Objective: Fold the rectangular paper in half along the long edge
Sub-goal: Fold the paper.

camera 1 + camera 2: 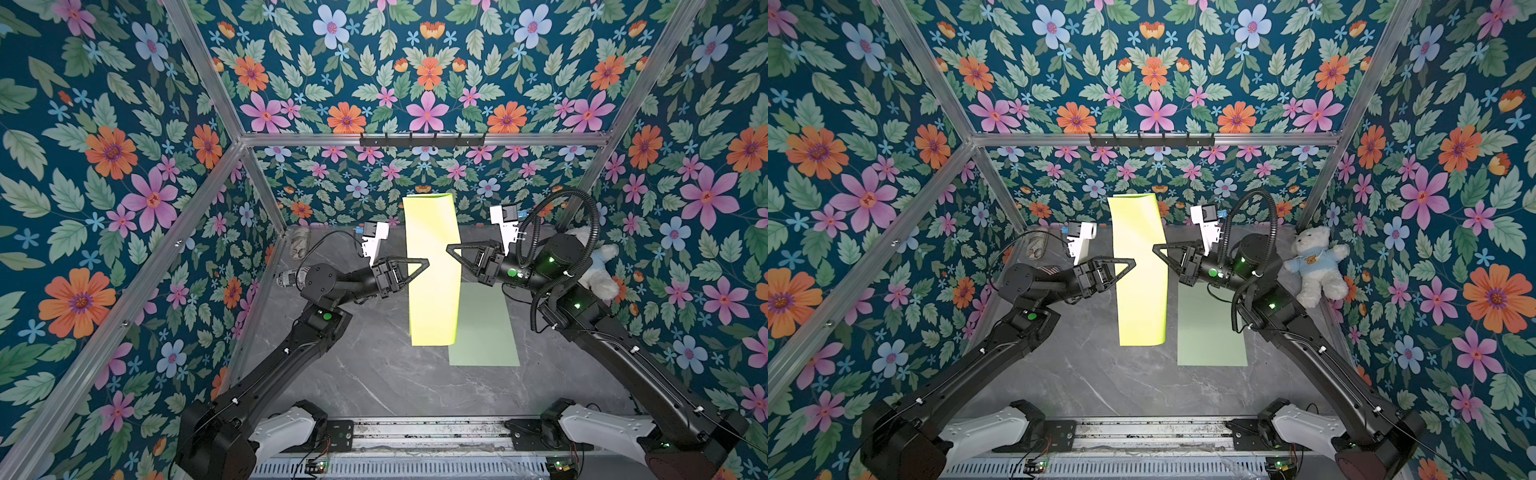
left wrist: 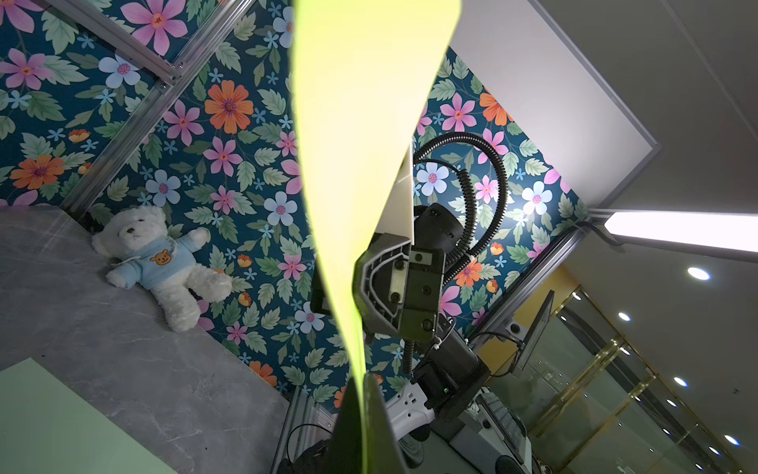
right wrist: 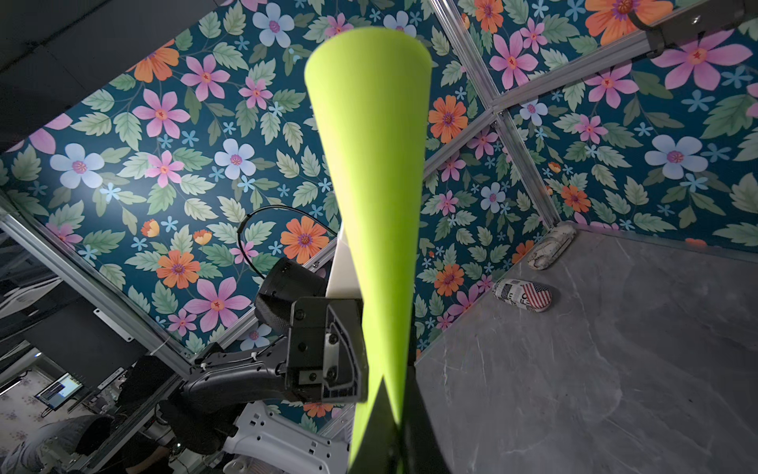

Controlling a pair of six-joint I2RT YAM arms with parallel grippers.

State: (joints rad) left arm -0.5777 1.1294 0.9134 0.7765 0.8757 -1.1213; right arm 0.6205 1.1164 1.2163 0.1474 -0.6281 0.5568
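Currently the yellow-green paper (image 1: 432, 232) is off the table (image 1: 374, 382), held in the air between the two arms. The left tool (image 1: 425, 264) is clamped on one long edge and the right tool (image 1: 449, 249) on the opposite long edge, both at about mid-length. The wrist views confirm this: each shows its own tool closed flat on the sheet, left (image 2: 363, 410) and right (image 3: 389, 414), with the other tool across from it. Judged reason for the hold: gripping both long edges near the middle balances the sheet so neither end sags far. Lifting it clear also leaves the long edges free to be brought toward each other. The sheet looks narrow for its length and is bowed across its width. I cannot tell whether it is a single curved layer or already doubled. Its long axis runs from the robot's base side toward the back wall, roughly midway between the arms. The far end looks higher, and one far corner curls. In the top left view only, the near short edge overlaps one side of a pale green sheet (image 1: 486, 328), which lies flat on the table. That sheet is possibly the pressing spot. No sharp crease is visible yet.
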